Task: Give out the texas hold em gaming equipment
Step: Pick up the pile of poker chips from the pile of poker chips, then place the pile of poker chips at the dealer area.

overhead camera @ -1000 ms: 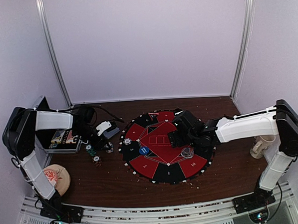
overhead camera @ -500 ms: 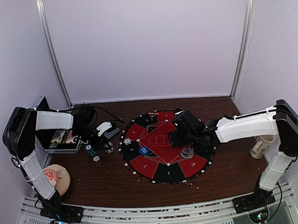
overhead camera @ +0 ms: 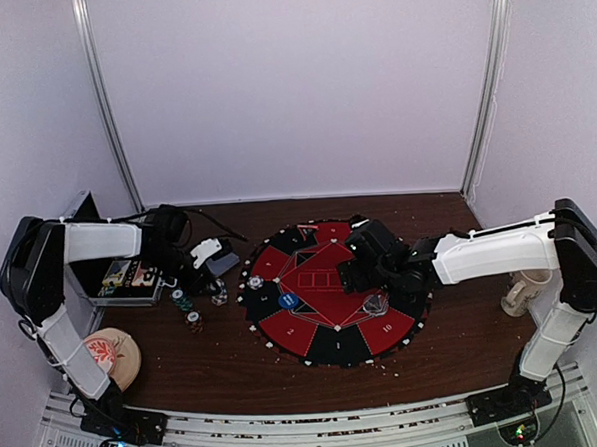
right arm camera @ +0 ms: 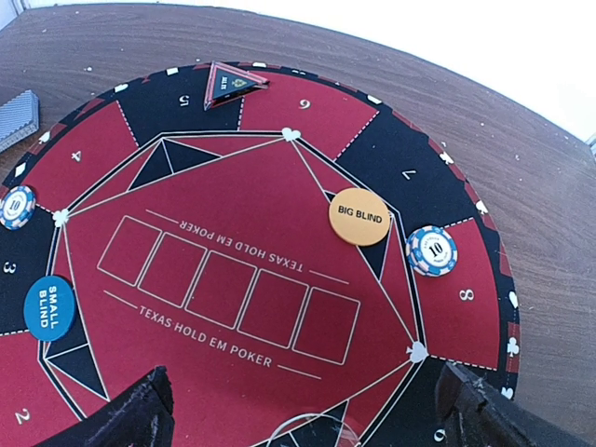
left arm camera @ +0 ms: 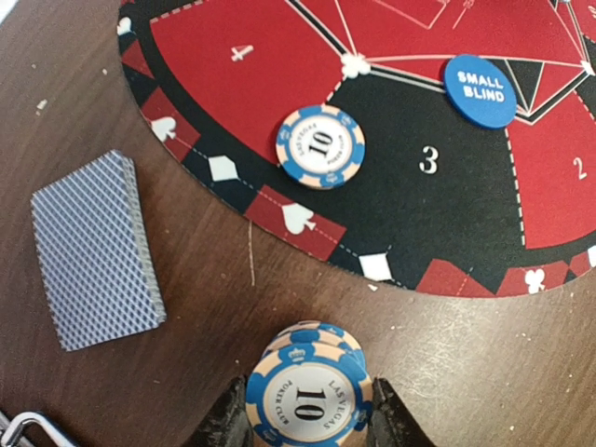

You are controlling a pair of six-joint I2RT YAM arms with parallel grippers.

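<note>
Dark brown wooden tabletop (overhead camera: 236,372), scuffed and flecked with pale crumbs, boxed in by plain white walls (overhead camera: 291,84). Large round red-and-black felt mat (overhead camera: 317,283) at centre, with numbered wedges round its rim.

Left gripper (left arm camera: 309,419) clenched on a cream-and-blue "10" poker chip (left arm camera: 309,400), held flat and face up over a short stack of like chips (left arm camera: 312,331) on bare wood just off the mat's edge.

Left wrist view, taken from that stack:
- Grey-blue-backed deck of playing cards (left arm camera: 93,251) at 10 o'clock, face down, long axis running 11 to 5.
- Single matching chip (left arm camera: 319,146) at 12 o'clock, on the mat where wedges 3 and 4 meet.
- Blue round "SMALL BLIND" disc (left arm camera: 480,90) at 1 o'clock.

Right gripper (right arm camera: 303,400) spread wide over the mat, grasping nothing. Orange round "BIG BLIND" disc (right arm camera: 359,217) flat on the mat, another "10" chip (right arm camera: 431,250) just beside it at 4 o'clock.
</note>
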